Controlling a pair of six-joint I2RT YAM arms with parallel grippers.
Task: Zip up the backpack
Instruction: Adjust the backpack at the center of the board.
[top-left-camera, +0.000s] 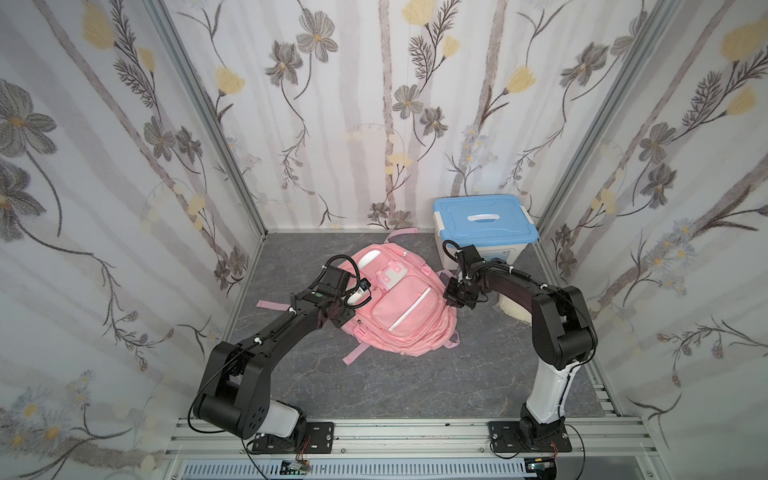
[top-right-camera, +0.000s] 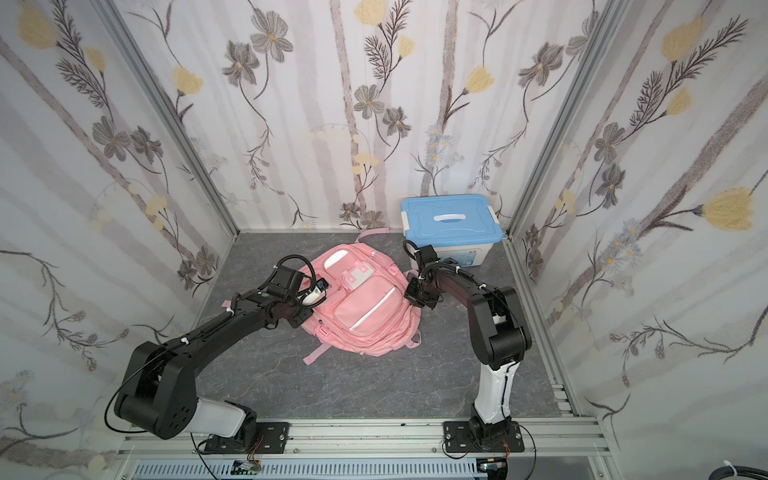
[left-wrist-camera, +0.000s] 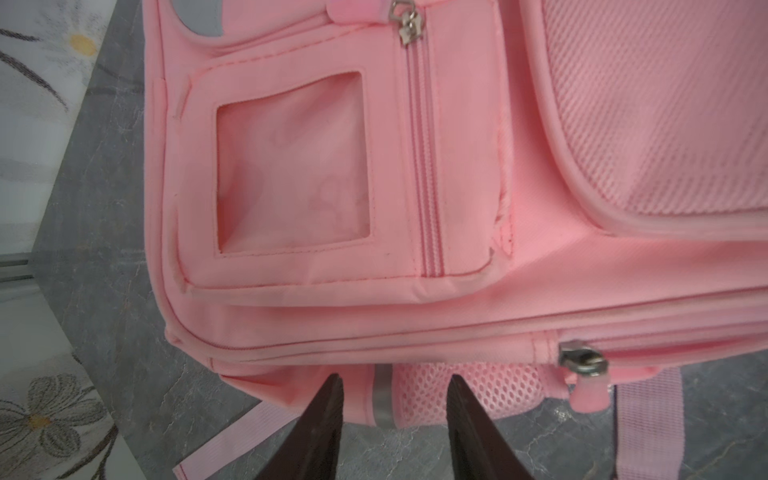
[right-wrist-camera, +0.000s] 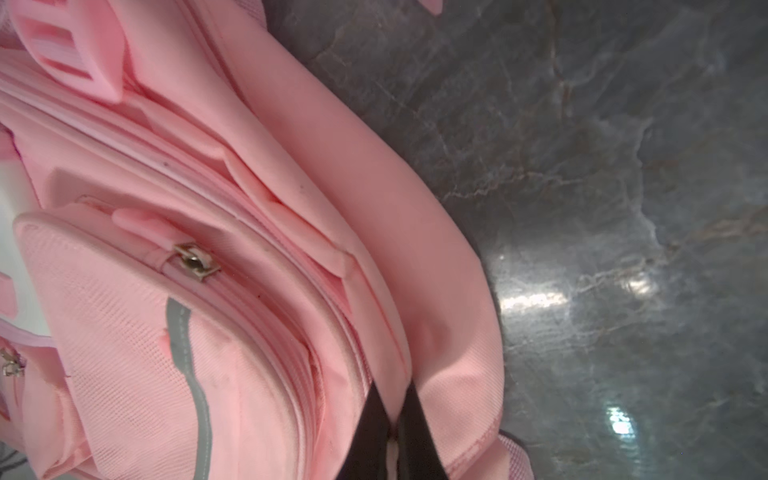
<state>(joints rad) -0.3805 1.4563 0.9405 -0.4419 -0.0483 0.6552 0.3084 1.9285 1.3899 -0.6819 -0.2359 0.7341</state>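
1. The pink backpack (top-left-camera: 401, 309) lay front-up in the middle of the grey marbled surface (top-left-camera: 374, 386). Its top end pointed toward the near right and its bottom toward the far left, as both top views showed.
2. A white box (top-left-camera: 484, 220) with a blue lid stood in the far right corner, near the backpack's far right side.
3. The left arm extended from its base at the near left to the backpack's left edge. In the wrist view, the left tool (left-wrist-camera: 395, 380) had its dark fingers (left-wrist-camera: 320, 428) partway apart. They were at the backpack's edge, with a grey strip and a patch of pink mesh between the tips.
4. Just beside that tool, a metal zipper slider (left-wrist-camera: 584, 361) sat on the side seam with a pink pull tab (left-wrist-camera: 586, 395) hanging from it. It lay outside the fingers.
5. Beyond the seam was a small pocket (left-wrist-camera: 291, 162) with a clear window. The zip beside it was meshed along its visible length.
6. The right arm extended from the near right to the backpack's right edge. The right tool (right-wrist-camera: 392, 388) was closed, pinching a thin fold of the backpack's pink fabric.
7. Another slider (right-wrist-camera: 193, 262) sat on the curve of a front pocket, well apart from the right tool.
8. Loose pink straps (top-left-camera: 355, 353) trailed onto the surface at the left and near sides.
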